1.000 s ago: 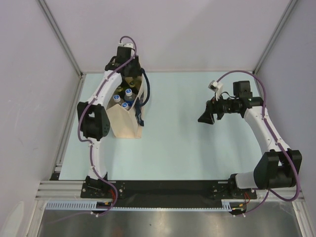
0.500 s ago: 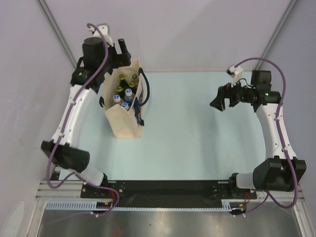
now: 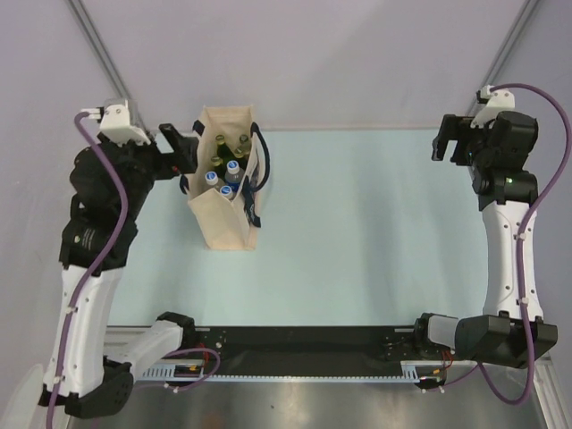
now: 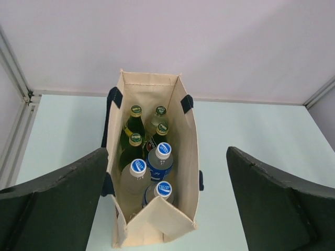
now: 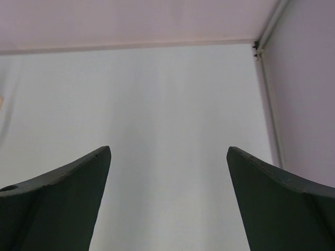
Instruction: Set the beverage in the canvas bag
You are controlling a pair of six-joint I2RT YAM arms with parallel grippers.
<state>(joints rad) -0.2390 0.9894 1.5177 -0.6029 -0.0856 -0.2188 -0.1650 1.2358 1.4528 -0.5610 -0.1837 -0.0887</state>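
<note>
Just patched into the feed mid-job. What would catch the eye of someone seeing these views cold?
The upright canvas bag on the far left of the table stands out first. It is packed with blue-capped clear bottles at its near end and gold-capped green bottles behind them. Both grippers are open and hold nothing: the left gripper is raised high, back from the bag, and the right gripper is raised high over the right side.

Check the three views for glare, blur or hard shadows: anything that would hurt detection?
Top external: even, soft light, the canvas bag sharp, no hard shadows. Left wrist: bottles inside the bag in focus, caps crisp; the left fingers dark and soft-edged. Right wrist: table pale and washed out with faint vertical streaks; the right fingers nearly black, little detail.
</note>
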